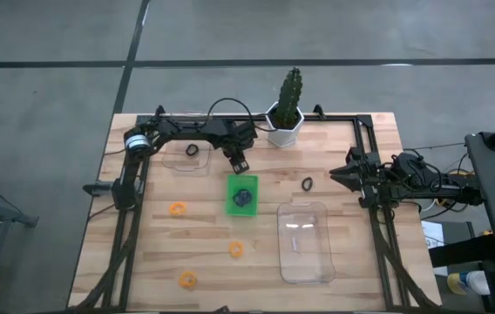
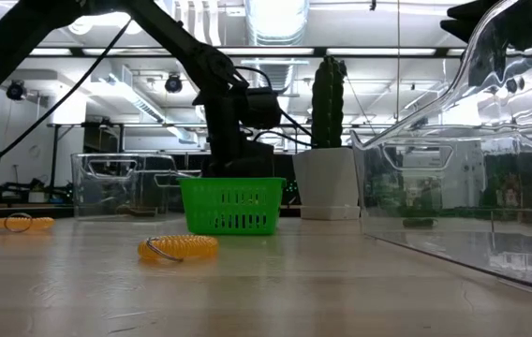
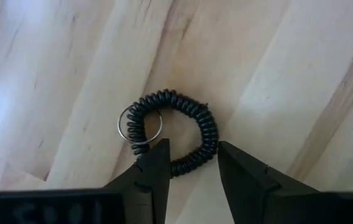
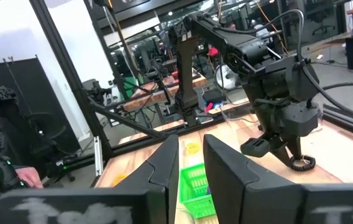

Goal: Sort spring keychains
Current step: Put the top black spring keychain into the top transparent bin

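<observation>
alignment is what we watch here: in the left wrist view the black coiled spring keychain point(image 3: 175, 133) with its small metal split ring point(image 3: 139, 124) lies flat on the pale wooden counter point(image 3: 276, 74), and the left gripper point(image 3: 192, 165) hangs directly over it with its jaws parted to a narrow gap, one tip touching or overlapping the loop's near arc, the other just outside it; nothing is held yet. we judge the loop's longer axis runs across the gap, so a straight descent should catch that near arc. from above, the left gripper point(image 1: 241, 164) sits between the clear plastic bin point(image 1: 186, 157) at the far left and the small green plastic basket point(image 1: 242, 194). the right gripper point(image 1: 350, 174) waits at the counter's right edge, jaws narrowly apart and empty, near another black keychain point(image 1: 307, 184). orange coiled keychains point(image 1: 177, 208) lie scattered on the near left, well apart from both arms.
</observation>
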You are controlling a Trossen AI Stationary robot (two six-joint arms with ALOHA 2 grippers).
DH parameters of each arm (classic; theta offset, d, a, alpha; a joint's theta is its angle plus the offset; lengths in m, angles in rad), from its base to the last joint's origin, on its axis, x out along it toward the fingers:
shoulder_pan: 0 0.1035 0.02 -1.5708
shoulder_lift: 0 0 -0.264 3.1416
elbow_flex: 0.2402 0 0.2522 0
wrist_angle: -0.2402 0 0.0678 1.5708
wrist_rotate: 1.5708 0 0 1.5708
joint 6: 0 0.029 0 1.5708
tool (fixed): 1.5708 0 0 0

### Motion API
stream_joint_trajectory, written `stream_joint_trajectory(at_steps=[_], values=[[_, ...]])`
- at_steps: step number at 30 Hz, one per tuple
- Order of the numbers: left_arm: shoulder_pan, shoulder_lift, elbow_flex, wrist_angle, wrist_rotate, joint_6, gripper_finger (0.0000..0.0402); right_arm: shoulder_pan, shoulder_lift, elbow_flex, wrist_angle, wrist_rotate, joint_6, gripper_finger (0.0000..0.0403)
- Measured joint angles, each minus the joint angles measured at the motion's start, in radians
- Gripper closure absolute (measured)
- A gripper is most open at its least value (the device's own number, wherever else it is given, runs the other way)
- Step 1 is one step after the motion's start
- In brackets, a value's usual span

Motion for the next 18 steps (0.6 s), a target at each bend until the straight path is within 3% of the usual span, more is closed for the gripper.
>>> stream_joint_trajectory(at_steps=[18], values=[[0.000,-0.004,-0.077,0.063,-0.008,-0.002,0.0274,0.000,0.000,0.000,0.000,0.000,0.003,0.0330]])
